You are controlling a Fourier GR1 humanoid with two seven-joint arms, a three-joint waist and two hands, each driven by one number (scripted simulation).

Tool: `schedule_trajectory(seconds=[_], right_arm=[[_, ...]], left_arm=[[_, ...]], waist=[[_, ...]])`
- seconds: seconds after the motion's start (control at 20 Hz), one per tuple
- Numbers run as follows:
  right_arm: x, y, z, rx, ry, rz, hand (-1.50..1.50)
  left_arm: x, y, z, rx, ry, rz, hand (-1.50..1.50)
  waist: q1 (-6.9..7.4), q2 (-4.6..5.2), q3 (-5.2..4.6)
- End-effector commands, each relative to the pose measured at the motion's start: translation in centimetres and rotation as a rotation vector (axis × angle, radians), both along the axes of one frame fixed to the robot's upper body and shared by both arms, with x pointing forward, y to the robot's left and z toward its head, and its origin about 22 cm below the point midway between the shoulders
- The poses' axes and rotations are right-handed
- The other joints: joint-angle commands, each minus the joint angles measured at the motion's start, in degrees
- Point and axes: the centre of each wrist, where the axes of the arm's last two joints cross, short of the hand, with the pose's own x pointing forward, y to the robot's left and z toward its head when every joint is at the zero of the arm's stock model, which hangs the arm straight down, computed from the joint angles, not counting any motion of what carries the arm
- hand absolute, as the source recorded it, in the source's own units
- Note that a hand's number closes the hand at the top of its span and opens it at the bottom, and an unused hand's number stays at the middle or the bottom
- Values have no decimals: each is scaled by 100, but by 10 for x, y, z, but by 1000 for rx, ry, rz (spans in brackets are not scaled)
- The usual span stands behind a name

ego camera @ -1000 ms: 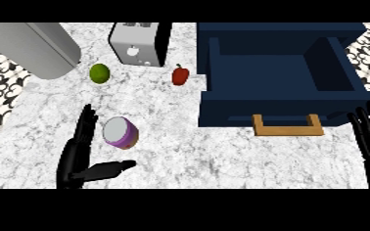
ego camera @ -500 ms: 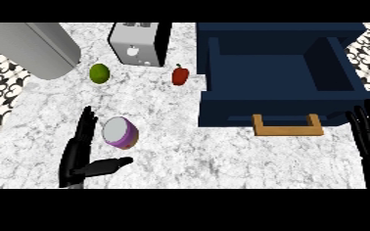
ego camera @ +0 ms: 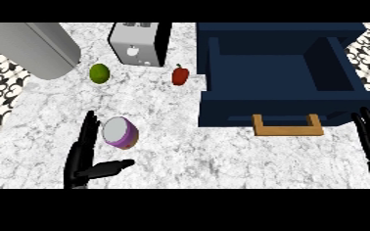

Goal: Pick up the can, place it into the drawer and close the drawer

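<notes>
On the marble counter [ego camera: 217,151], the left hand [ego camera: 81,162] sits open just beside the purple can [ego camera: 120,132], fingers straight. Right hand [ego camera: 362,127] rests open at the edge, near the open drawer [ego camera: 278,78].

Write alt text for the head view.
The left hand, open, flanks a purple can on a marble counter. An open navy drawer sits right; a toaster, lime and red pepper behind.
</notes>
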Motion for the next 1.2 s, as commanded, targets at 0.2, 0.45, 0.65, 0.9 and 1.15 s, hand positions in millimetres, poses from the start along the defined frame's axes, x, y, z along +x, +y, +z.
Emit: schedule_trajectory(seconds=[0.2, 0.45, 0.65, 0.9, 1.15], right_arm=[[7, 0, 5, -5, 1, -8, -150], [-8, 3, 8, -15, -1, 12, -150], [3, -7, 7, -2, -10, -11, -150], [8, 7, 4, 32, -11, 12, -150], [-8, 6, 5, 11, -10, 0, -150]], left_arm=[[9, 6, -14, 7, 21, -6, -150], [27, -7, -11, -3, -8, -16, -150], [37, -18, -6, -23, -3, -14, -150], [47, -14, -3, -17, 2, -43, -150], [54, -41, -14, -17, -27, -70, -150]], waist=[[3, 1, 0], [-10, -1, 1], [-2, 0, 1], [2, 0, 1], [-16, 1, 0]])
